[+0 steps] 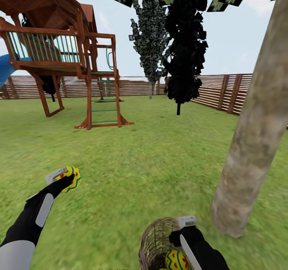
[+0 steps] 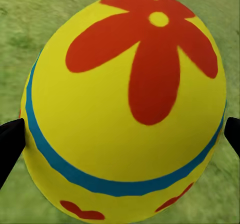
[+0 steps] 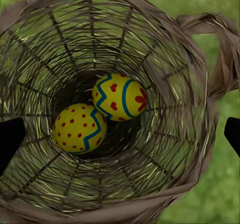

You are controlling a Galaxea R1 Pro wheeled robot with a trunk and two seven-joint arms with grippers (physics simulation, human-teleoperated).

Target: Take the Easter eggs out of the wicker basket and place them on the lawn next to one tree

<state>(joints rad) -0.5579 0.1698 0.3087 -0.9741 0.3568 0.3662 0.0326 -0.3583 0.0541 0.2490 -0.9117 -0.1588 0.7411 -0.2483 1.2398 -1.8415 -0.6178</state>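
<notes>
While left fingers point(image 1: 64, 178) clamp an egg point(image 1: 71, 179), right fingers point(image 3: 120, 134) spread over basket point(image 3: 200, 84), trunk point(image 1: 252, 142) beside

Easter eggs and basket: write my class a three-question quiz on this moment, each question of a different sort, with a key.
1. True or false: the left gripper holds one Easter egg above the lawn.
2. How many eggs lie in the wicker basket?
A. none
B. one
C. two
D. three
3. Fill in the word: the right gripper hangs over the basket with its jaws ____.

Key
1. True; its fingertips sit at either side of the egg.
2. C; a dotted egg and a heart-marked egg lie touching at the bottom.
3. Open; it grips nothing. The thick-trunked tree stands just beside the basket.
</notes>
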